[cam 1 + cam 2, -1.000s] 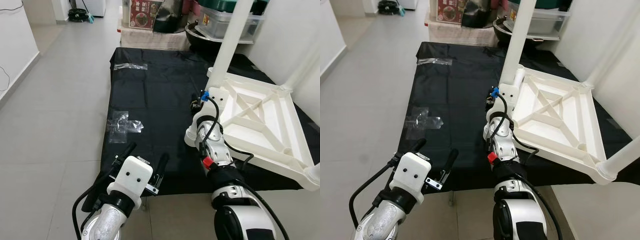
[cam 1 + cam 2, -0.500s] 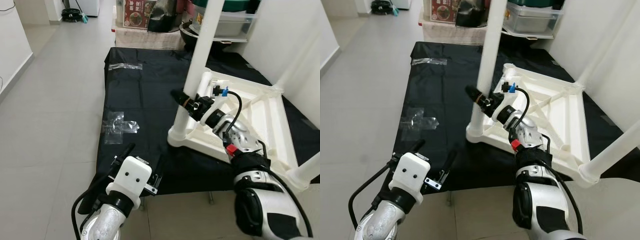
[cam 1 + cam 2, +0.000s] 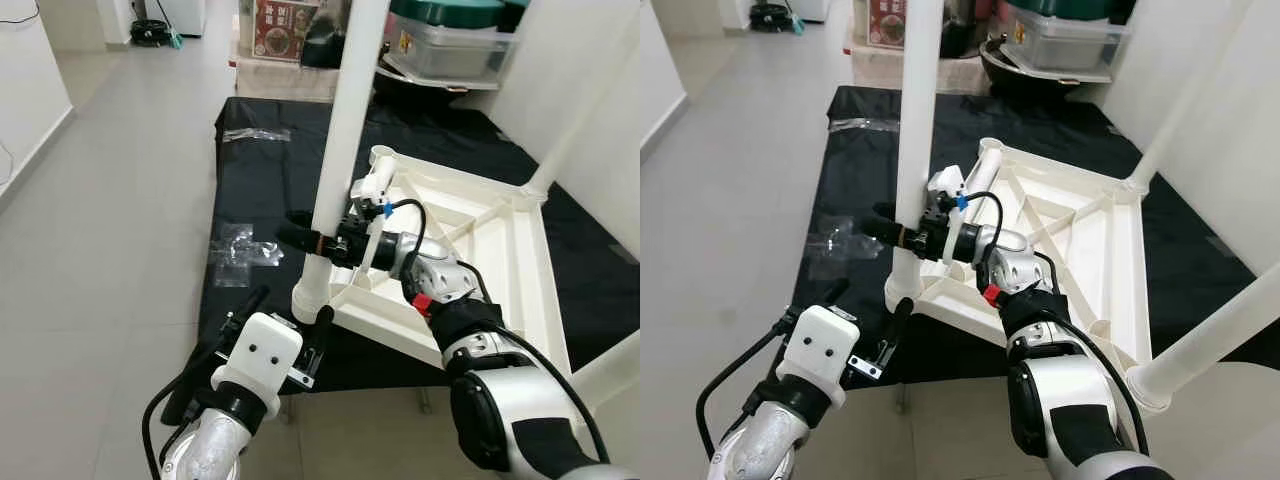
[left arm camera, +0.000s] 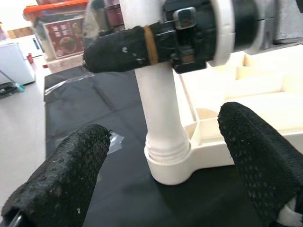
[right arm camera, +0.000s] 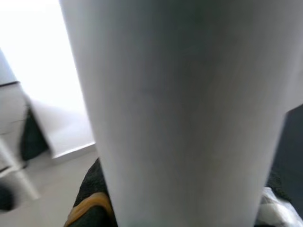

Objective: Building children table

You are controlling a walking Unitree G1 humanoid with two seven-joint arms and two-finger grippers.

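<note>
Pale grey tiled floor fills the room, lit evenly and bright. A black sheet lies spread over a table, with clear plastic wrap crumpled near its left edge and another strip farther back. A white wall with a skirting runs along the left; another white wall stands on the right. At the back sit a red printed box, a dark bowl and a clear lidded tub.
</note>
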